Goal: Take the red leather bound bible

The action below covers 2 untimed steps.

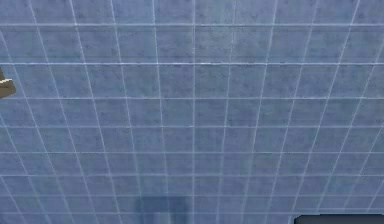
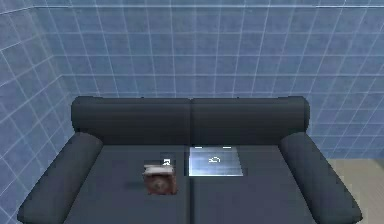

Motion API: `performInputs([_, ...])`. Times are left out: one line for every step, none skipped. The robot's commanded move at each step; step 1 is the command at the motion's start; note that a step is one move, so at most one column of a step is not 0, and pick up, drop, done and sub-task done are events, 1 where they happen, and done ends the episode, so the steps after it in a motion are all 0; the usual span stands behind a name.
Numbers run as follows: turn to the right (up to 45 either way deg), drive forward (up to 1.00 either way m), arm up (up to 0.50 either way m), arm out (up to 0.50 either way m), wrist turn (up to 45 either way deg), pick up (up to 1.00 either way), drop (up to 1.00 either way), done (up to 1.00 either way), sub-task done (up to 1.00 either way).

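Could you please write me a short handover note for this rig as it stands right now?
Book: a small reddish-brown block, probably the bible, lies on the left seat cushion of the dark sofa, near the middle seam. A flat grey slab lies just to its right.
Ahead: a blue tiled wall.
Done: the sofa is on the arm's side, with the block roughly central.
Left: reach out, grasp the block and lift it; it is not yet taken.

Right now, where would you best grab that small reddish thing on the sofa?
Likely its upper edge, coming from above: the reddish thing stands proud of the seat cushion of the sofa, with free space around it and the flat silvery thing lying apart beside it.
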Motion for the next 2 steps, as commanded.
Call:
performInputs([0.0, 0.00, 0.50, 0.00, 0.0, 0.00, 0.00, 0.00, 0.00])
performInputs([0.0, 0.00, 0.00, 0.42, 0.0, 0.00, 0.00, 0.00, 0.00])
